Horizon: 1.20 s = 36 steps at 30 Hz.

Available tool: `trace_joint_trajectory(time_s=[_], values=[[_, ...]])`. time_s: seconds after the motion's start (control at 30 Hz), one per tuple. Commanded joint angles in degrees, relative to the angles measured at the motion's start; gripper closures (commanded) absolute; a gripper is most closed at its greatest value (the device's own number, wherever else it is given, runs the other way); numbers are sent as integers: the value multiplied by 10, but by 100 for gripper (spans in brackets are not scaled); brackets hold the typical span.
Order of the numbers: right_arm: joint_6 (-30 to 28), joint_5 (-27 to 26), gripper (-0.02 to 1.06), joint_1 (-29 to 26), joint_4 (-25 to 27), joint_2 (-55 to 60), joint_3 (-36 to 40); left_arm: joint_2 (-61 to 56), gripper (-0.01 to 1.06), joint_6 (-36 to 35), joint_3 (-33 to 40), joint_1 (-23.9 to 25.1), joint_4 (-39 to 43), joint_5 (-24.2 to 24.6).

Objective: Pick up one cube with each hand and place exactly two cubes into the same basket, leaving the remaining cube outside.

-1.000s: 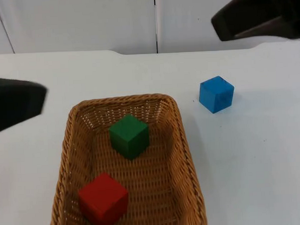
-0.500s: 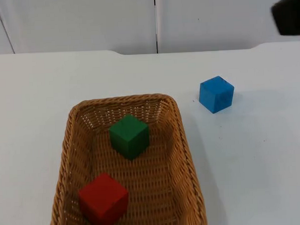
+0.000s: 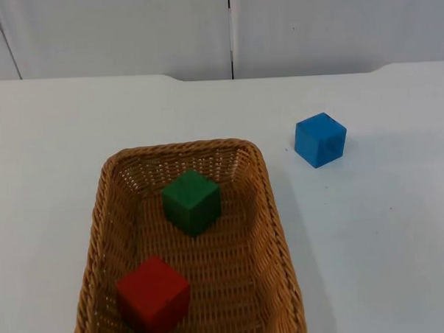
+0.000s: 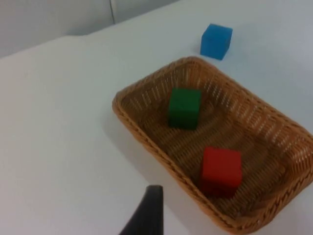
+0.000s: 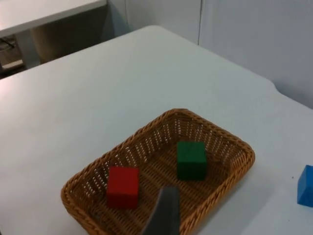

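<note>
We read no brand, label or writing on any item.

Left to right in the top view: wicker basket [image 3: 100, 238] sits on the white table [image 3: 44, 137], left of centre, running off the near edge. Tan weave, rectangular with rounded corners, long axis running from the near edge toward the grey partition wall [image 3: 113, 31]. Red cube [image 3: 152, 296] lies in its near part, one corner turned toward the camera. Green cube [image 3: 191, 201] lies in the far half, also turned corner-on, apart from the red one. Both rest on the basket floor, neither touching a wall as far as we can see.

Blue cube [image 3: 319, 139] sits on the bare table right of the basket, beyond its far right corner, well apart from the rim, rotated slightly.

Left wrist view has the basket [image 4: 132, 122] running diagonally with both cubes inside and blue outside past its far end. One black fingertip of the left gripper [image 4: 146, 215] is above the table just beside the basket's rim; we cannot tell its finger state.

Right gripper [image 5: 164, 213]: one fingertip above the basket rim, state likewise unclear.
</note>
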Motion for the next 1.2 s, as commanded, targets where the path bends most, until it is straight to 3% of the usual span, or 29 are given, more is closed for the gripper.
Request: trace_joint_trajectory(time_s=[0.0, 0.13, 0.47, 0.57, 0.67, 1.17], values=[[0, 14, 31, 1, 0, -24, 9, -3, 16, -5, -3, -2, -6, 13], [18, 38, 31, 1, -6, -57, 15, -14, 16, -5, -3, -2, -18, 12], [130, 101, 31, 1, -111, -142, 15, -107, 16, -4, -3, -2, -27, 14], [161, 140, 31, 1, -146, -179, 15, -117, 16, 0, -3, -2, -25, 39], [165, 162, 31, 1, -147, -198, 15, -117, 16, 0, 1, -2, -23, 59], [194, 315, 31, 1, -151, -295, 15, -117, 16, 26, 41, -2, -31, 54]])
